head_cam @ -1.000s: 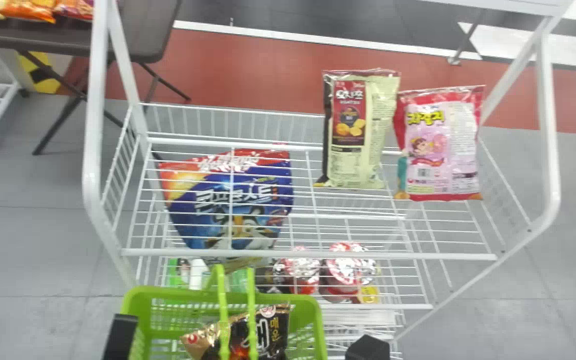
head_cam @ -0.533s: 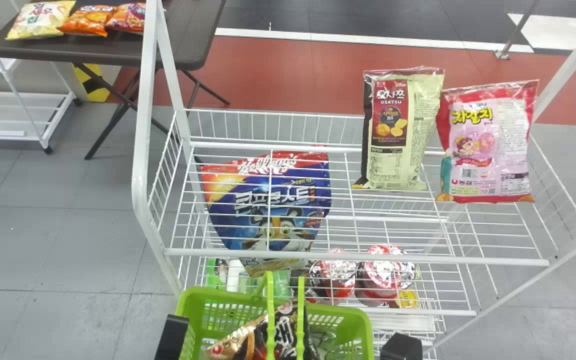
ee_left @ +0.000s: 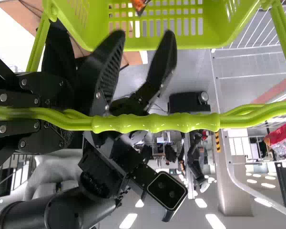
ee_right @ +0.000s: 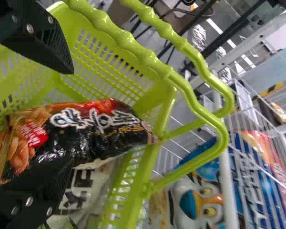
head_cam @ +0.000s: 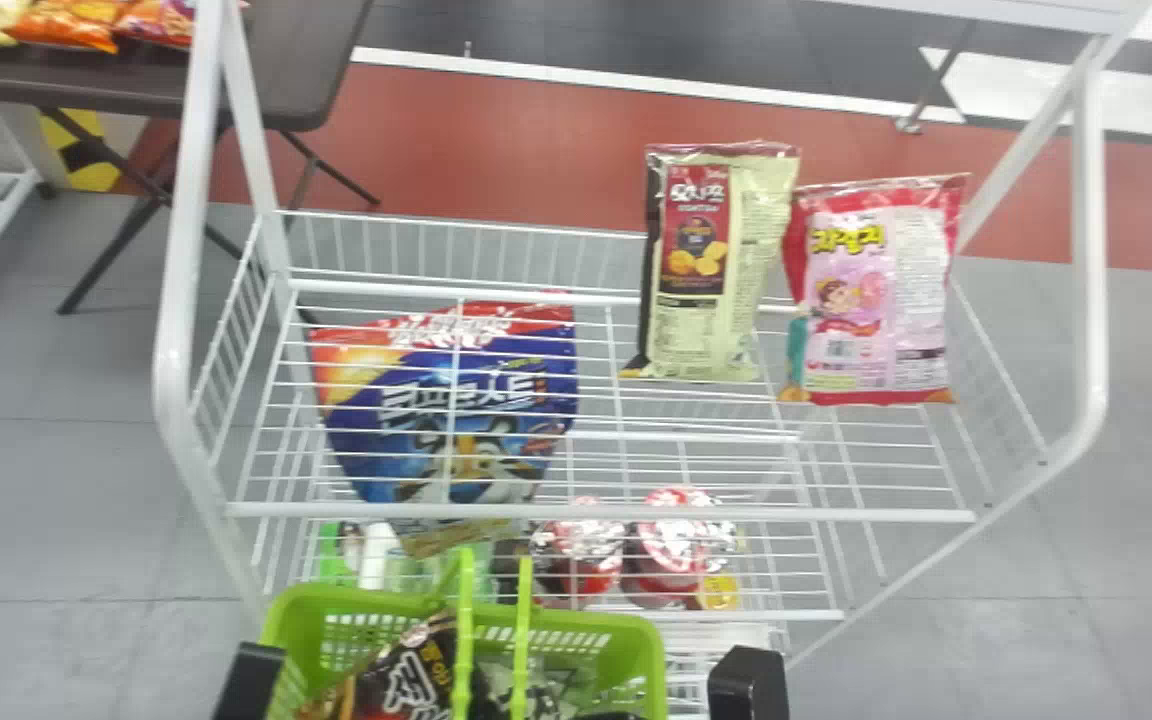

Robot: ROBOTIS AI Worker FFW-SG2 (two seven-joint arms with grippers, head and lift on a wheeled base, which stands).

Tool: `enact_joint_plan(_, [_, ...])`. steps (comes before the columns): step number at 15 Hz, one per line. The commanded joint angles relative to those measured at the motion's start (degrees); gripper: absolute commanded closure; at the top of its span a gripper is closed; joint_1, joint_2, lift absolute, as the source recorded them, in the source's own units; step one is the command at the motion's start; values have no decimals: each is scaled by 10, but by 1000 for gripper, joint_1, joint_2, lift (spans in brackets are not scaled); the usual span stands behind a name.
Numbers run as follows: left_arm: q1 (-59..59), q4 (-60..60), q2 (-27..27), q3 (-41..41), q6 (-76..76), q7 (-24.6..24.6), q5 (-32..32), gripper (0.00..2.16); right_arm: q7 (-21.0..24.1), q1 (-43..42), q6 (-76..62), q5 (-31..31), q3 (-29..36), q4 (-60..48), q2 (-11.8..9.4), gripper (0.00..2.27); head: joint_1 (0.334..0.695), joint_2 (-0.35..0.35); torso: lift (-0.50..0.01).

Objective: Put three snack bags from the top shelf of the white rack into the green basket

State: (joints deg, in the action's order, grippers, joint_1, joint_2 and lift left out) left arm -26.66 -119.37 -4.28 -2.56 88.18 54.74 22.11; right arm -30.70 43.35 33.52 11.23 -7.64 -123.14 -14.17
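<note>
Clearly, right jaws (ee_right: 70, 117) apart over white-lettered snack bag (ee_right: 97, 125) in basket (head_cam: 596, 625), left jaws (ee_left: 74, 115) clamped on handle (ee_left: 155, 122)

The basket (head_cam: 626, 628) hangs below the left jaws, its handle (ee_left: 155, 123) between them; inside, ahead of the right jaws, one snack bag (ee_right: 93, 125) lies over another (ee_right: 83, 183). Beyond the jaws, the rack (head_cam: 596, 513) holds a pouch (head_cam: 446, 400), two packets (head_cam: 701, 260) right of it. The counter (head_cam: 301, 70) stands far left.

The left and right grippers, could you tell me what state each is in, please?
Left gripper: closed on the green basket's handle.
Right gripper: open, holding nothing, at the basket.
</note>
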Motion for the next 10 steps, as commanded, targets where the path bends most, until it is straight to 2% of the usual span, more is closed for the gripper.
enact_joint_plan(1, [0, 1, 0, -1, 0, 1, 0, 2148, 3, 7, -21, -26, 29, -10, 15, 60, 695, -263, 0])
enact_joint_plan(3, [0, 1, 0, -2, 0, -1, 0, 2148, 15, 15, -81, -29, 54, -10, 19, 66, 695, -323, 0])
enact_joint_plan(4, [0, 1, 0, -2, 0, -2, 0, 2148, 21, 22, -121, -28, 75, -14, 27, 66, 695, -341, 0])
enact_joint_plan(6, [1, 1, 0, -2, 0, -3, 0, 2148, 21, 31, -191, -16, 109, -22, 39, 66, 695, -350, 0])
enact_joint_plan(8, [2, 3, 0, -2, 0, -3, 0, 2148, 21, 38, -350, 10, 137, -23, 49, 66, 695, -350, 0])
enact_joint_plan(10, [2, 5, 0, -3, -2, -3, 0, 2148, 42, 22, -425, 11, 146, -18, 58, 66, 695, -350, 0])
